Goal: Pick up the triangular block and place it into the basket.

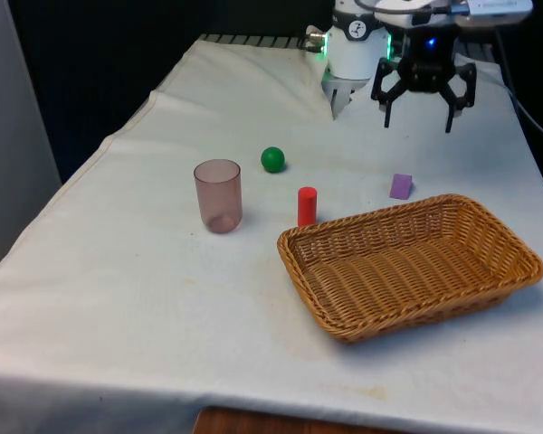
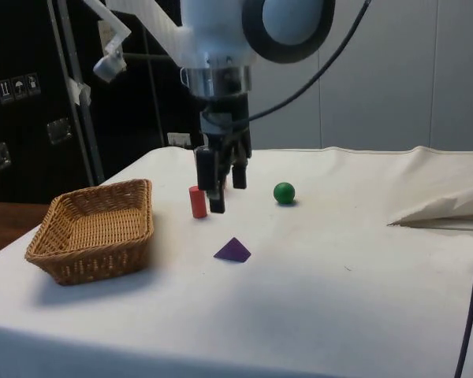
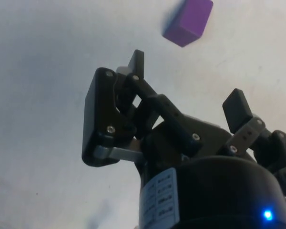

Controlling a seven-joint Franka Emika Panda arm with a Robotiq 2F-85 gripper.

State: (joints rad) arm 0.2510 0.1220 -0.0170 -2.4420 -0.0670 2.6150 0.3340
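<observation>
The purple triangular block [image 1: 400,186] lies on the white cloth just beyond the far rim of the wicker basket [image 1: 489,285]. It shows as a small pyramid [image 2: 233,250] in the side view and as a purple shape [image 3: 188,22] in the wrist view. My gripper [image 1: 419,116] hangs open in the air above the cloth, almost straight over the block and well above it, with nothing between its fingers [image 3: 136,62]. In the side view the gripper [image 2: 225,193] is a short way above the cloth, over the block. The basket [image 2: 59,260] holds nothing.
A red cylinder [image 1: 307,205] stands upright near the basket's far corner on the front view's left. A green ball [image 1: 272,159] lies further back. A translucent pink cup [image 1: 218,195] stands to the front view's left of the cylinder.
</observation>
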